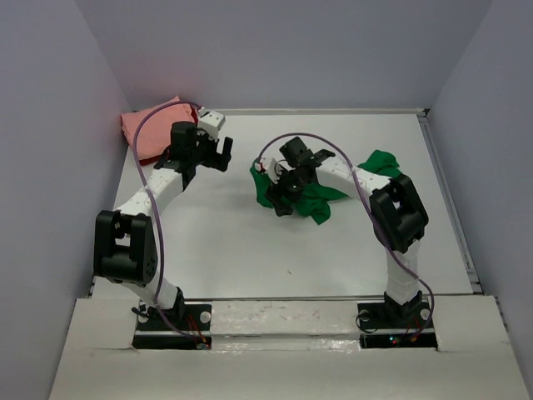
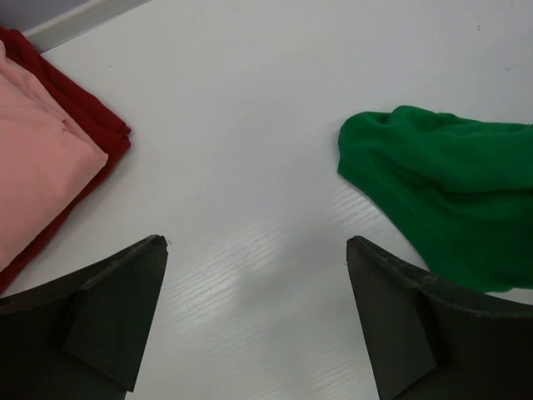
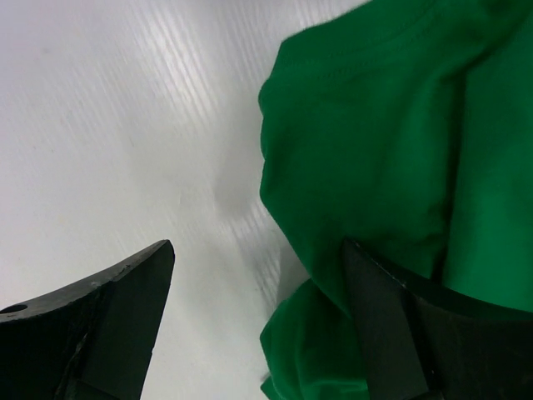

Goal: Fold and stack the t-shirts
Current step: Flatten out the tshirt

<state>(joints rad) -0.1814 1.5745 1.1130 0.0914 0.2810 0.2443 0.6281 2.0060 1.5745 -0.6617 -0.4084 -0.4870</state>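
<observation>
Working the green t-shirt [image 1: 321, 204] now: it lies crumpled, unfolded, right of centre on the table [image 1: 241, 250], with one bunched part trailing out under the right arm's forearm.

Right gripper [image 3: 256, 275] hangs low over the shirt's left edge. Jaws stand apart, one finger over bare table, the other above the cloth. Nothing is pinched between them as far as the wrist view shows, so no grasp yet.

Left gripper [image 2: 256, 250] is spread wide and empty, hovering over bare table between the green shirt and the stack, touching neither.

Stack is in the far-left corner against the wall: salmon pink t-shirt [image 1: 148, 129] folded flat on top of the dark red t-shirt [image 2: 96, 125], also folded, its edges showing around the pink one.

My read on progress: two of three are folded and stacked, and the green one is the last. Left to do: flatten it, fold it, carry it over and set it on the pink one. The shirt is heavily bunched, so spreading it probably needs both arms; the left is well placed to come in on the near edge.
</observation>
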